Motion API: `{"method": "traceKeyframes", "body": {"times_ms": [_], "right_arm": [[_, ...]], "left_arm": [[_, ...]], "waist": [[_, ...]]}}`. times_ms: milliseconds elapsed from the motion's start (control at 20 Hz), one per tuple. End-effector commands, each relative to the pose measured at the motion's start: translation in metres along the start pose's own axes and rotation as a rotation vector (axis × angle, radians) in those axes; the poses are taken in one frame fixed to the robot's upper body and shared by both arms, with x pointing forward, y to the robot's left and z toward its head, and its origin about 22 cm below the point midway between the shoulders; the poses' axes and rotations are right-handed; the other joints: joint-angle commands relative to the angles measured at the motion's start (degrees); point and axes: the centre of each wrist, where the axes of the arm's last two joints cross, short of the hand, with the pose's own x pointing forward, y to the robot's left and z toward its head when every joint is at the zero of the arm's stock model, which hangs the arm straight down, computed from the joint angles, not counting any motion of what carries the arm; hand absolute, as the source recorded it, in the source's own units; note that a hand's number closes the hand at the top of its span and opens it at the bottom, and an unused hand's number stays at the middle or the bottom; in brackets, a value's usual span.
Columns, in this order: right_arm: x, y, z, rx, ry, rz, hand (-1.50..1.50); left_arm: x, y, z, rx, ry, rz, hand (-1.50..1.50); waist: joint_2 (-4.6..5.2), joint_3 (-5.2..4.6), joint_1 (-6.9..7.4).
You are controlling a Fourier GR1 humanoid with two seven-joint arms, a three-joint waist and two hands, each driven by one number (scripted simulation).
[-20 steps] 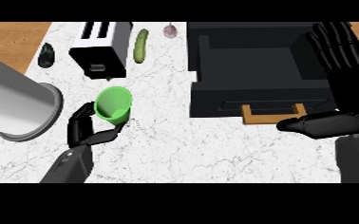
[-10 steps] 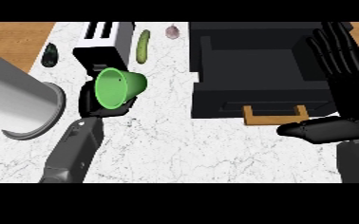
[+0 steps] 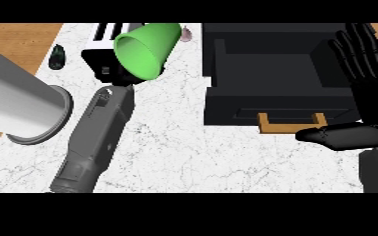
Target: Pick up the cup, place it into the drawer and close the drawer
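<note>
The green cup (image 3: 148,50) is lifted off the marble counter (image 3: 192,155) and tilted, its mouth facing down-left. My left hand (image 3: 112,73) is curled round its lower side, mostly hidden behind it, with the grey forearm running down-left. The black drawer (image 3: 277,75) stands pulled open to the right of the cup, its inside bare, its wooden handle (image 3: 290,123) at the front. My right hand (image 3: 359,55) rests open at the drawer's right edge, fingers up, thumb beside the handle.
A big pale grey cylinder stands upright on a round base at the left edge. A toaster (image 3: 103,40) stands behind the cup, a dark avocado (image 3: 57,57) to its left and a small pinkish bulb (image 3: 186,34) to its right. Wooden top (image 3: 26,37) shows far left.
The left hand has raised the cup from the counter and carried it up and to the right, toward the drawer, tilting it more. The right hand has barely moved.
</note>
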Motion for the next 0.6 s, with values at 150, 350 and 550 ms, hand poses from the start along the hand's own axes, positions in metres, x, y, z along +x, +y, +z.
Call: {"method": "traceKeyframes", "body": {"times_ms": [150, 350, 550], "right_arm": [[-0.01, 0.0, -0.012, -0.007, 0.005, 0.002, -1.5], [-0.002, 0.013, 0.0, -0.002, -0.026, -0.009, -1.5], [-0.008, 0.01, -0.009, 0.015, -0.033, -0.011, -1.5]], "left_arm": [[0.064, -0.068, -0.084, -0.089, 0.006, -0.011, 1.5], [0.076, -0.097, -0.102, -0.065, 0.04, -0.06, 1.5], [0.089, -0.122, -0.129, -0.06, 0.117, -0.12, 1.5]], "waist": [[0.22, -0.01, -0.28], [0.45, -0.04, -1.52], [0.89, -0.01, -2.44]]}}
